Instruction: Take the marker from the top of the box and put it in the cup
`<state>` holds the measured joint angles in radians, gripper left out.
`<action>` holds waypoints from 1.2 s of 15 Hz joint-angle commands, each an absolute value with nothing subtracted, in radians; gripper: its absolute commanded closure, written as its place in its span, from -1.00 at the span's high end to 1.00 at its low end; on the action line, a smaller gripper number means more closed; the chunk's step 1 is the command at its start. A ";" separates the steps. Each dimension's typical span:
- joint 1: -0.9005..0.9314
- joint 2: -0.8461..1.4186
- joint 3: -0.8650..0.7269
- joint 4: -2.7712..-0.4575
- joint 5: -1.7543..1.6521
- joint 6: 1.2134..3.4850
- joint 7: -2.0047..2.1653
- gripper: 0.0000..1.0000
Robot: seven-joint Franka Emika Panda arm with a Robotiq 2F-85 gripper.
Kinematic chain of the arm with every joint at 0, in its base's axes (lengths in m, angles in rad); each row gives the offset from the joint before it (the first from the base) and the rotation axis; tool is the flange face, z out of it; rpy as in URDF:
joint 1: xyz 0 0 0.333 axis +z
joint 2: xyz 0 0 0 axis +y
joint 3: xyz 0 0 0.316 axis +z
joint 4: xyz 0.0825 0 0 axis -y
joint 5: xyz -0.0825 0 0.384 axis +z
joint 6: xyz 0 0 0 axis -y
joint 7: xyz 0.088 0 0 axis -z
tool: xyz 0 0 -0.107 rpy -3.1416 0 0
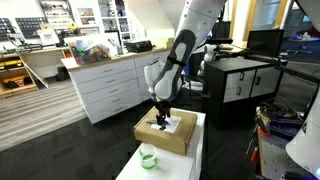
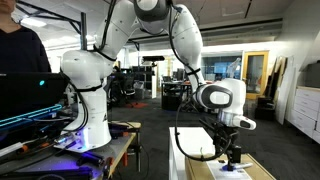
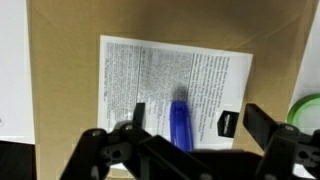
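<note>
Wrist-camera close-up of the tan cardboard box (image 3: 60, 90), its white label (image 3: 150, 70) filling the middle of the picture. The marker (image 3: 182, 128), a short dark blue stick, lies on the label, pointing toward the camera. The gripper (image 3: 197, 116) hangs just above it with jaws spread wide and nothing held. The marker sits between them, touching neither and nearer one finger than the other. A sliver of the pale green cup (image 3: 306, 108) shows at the frame's edge. In an exterior view the cup (image 1: 148, 158) stands on the white table (image 1: 198, 142) just beside the box. The marker looks light, rigid and smooth, and likely to roll on the flat label. A pinch across the middle of its barrel seems safest.
</note>
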<state>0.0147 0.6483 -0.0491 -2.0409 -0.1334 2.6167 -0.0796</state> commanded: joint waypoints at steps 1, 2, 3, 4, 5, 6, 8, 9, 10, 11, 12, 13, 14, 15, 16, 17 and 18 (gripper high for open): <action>-0.021 0.617 -0.037 -2.076 -0.122 2.652 -0.097 1.00; -0.025 0.620 -0.034 -2.074 -0.120 2.657 -0.098 1.00; -0.026 0.622 -0.032 -2.071 -0.119 2.659 -0.098 1.00; -0.028 0.626 -0.028 -2.067 -0.119 2.660 -0.102 1.00; -0.029 0.630 -0.025 -2.064 -0.119 2.660 -0.105 1.00; -0.030 0.636 -0.019 -2.055 -0.117 2.657 -0.110 1.00; -0.031 0.643 -0.006 -2.046 -0.112 2.656 -0.117 1.00; -0.030 0.645 -0.001 -2.043 -0.113 2.654 -0.122 1.00; -0.028 0.647 0.002 -2.040 -0.115 2.653 -0.128 1.00; -0.027 0.649 0.006 -2.036 -0.117 2.649 -0.134 1.00; -0.027 0.650 0.008 -2.033 -0.118 2.647 -0.138 1.00; -0.026 0.653 0.008 -2.031 -0.120 2.645 -0.141 1.00; -0.028 0.656 0.009 -2.027 -0.121 2.642 -0.146 1.00; -0.029 0.658 0.008 -2.025 -0.121 2.641 -0.148 1.00; -0.031 0.661 0.006 -2.023 -0.121 2.639 -0.152 1.00; -0.032 0.665 0.005 -2.021 -0.122 2.637 -0.153 1.00; -0.036 0.668 0.005 -2.020 -0.120 2.636 -0.156 1.00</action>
